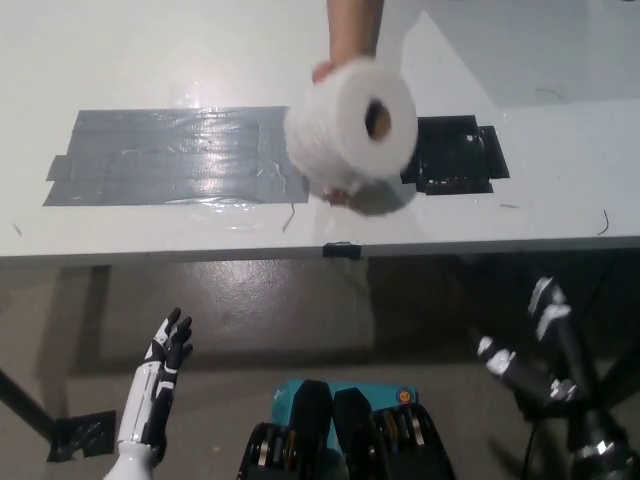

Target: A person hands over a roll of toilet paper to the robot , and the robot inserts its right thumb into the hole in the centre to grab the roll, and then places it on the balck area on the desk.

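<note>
A person's hand (348, 40) reaches in from the top and holds a white toilet paper roll (350, 128) above the desk, its centre hole (378, 119) turned toward me. Below the desk's front edge at the lower right, my black right hand (540, 345) is open with fingers spread, well short of the roll. My white left hand (165, 350) rests open at the lower left, under the desk edge. The black area (455, 155) on the desk lies just right of the roll, partly hidden by it.
A wide patch of grey tape (175, 155) covers the white desk (120, 50) left of the roll. The desk's front edge (340, 250) runs across the middle of the view, with brown floor below it.
</note>
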